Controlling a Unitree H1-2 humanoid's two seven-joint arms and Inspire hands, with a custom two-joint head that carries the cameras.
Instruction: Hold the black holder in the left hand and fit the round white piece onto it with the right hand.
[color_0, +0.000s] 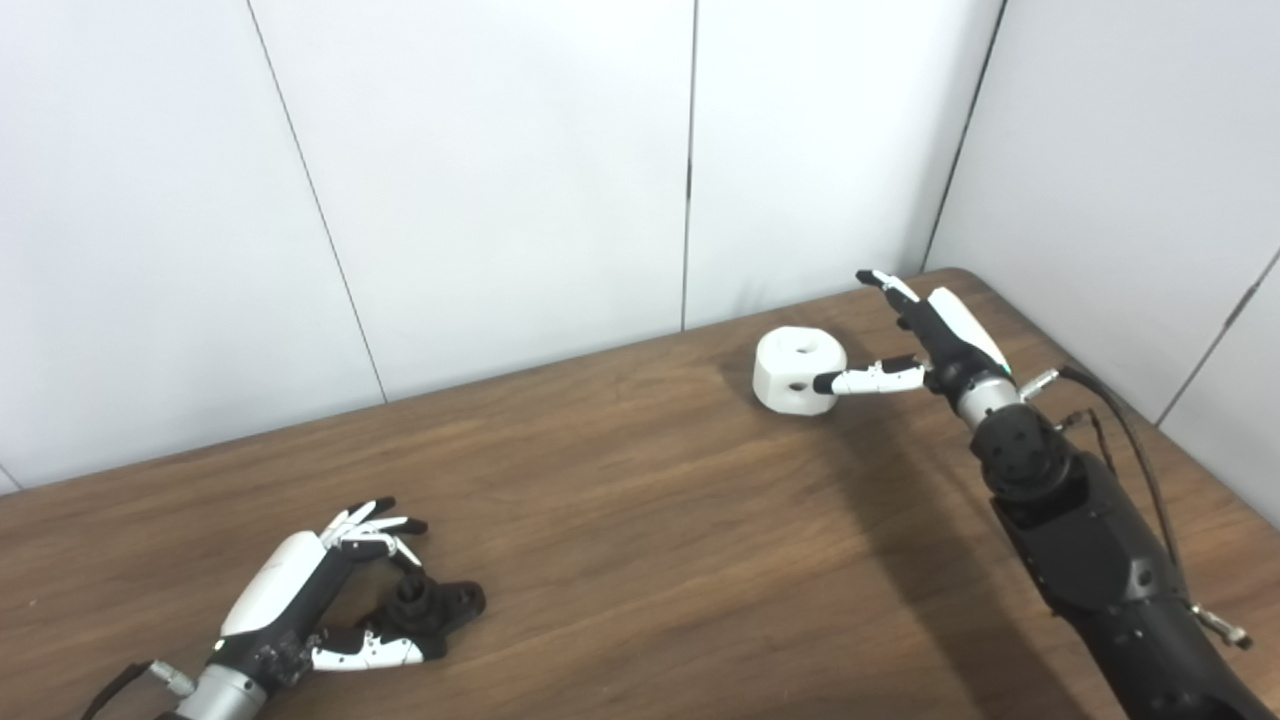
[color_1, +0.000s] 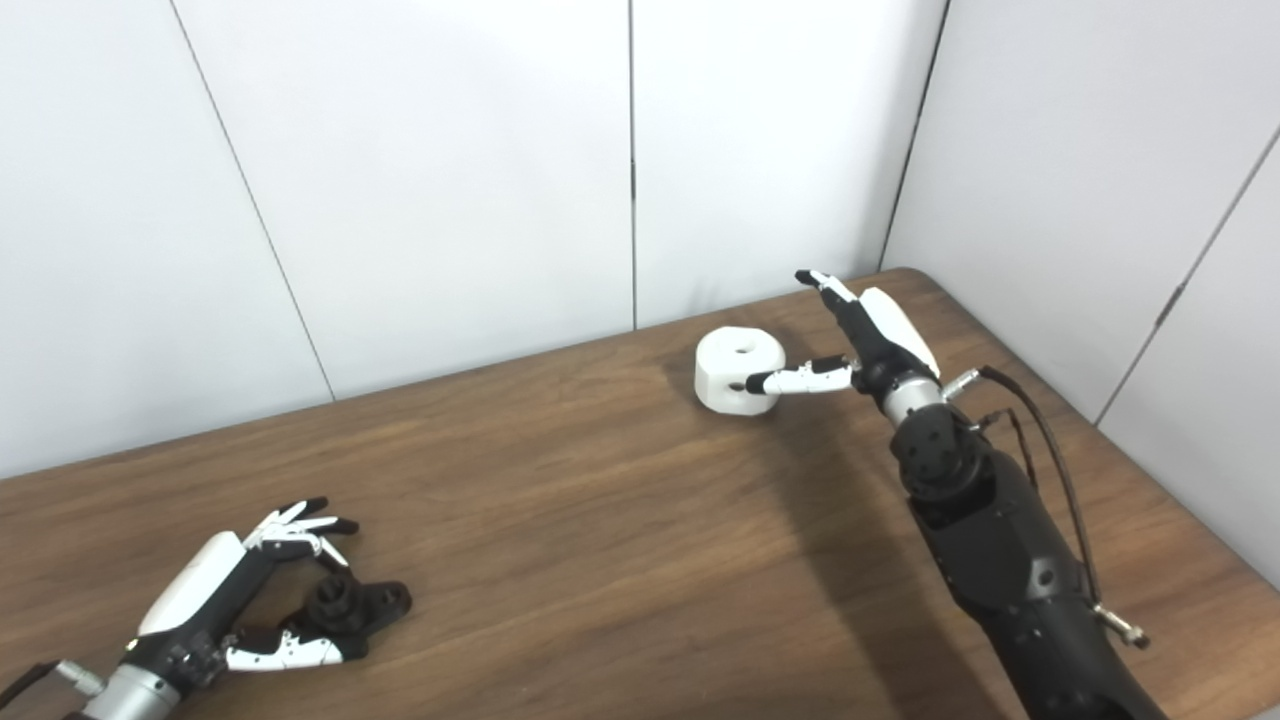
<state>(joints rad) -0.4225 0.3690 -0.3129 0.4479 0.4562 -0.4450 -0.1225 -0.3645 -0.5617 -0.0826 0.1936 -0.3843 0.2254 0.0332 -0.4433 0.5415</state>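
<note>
**Assembly not begun: black holder in the left hand, white piece lying on the table, right hand closing in**

At the near left, the left hand (color_0: 300, 590) is lying low over the table (color_0: 620, 520), its fingers (color_0: 375, 525) spread and curving over the black holder (color_0: 432, 603) while the thumb is reaching under it from the near side. The hand is bracketing the holder; the holder is gripped between fingers and thumb. The holder is showing as a small dark part with a raised round boss and flat lobes.

Far right, near the back edge, the round white piece (color_0: 798, 371) is sitting flat, chunky, faceted at the rim, with a hole on top and another in its side. The right hand (color_0: 935, 345) is standing just beside it, fingers apart, thumb tip touching its side wall.

Judgement: grasping, lifting and fitting the white piece are all remaining.
</note>
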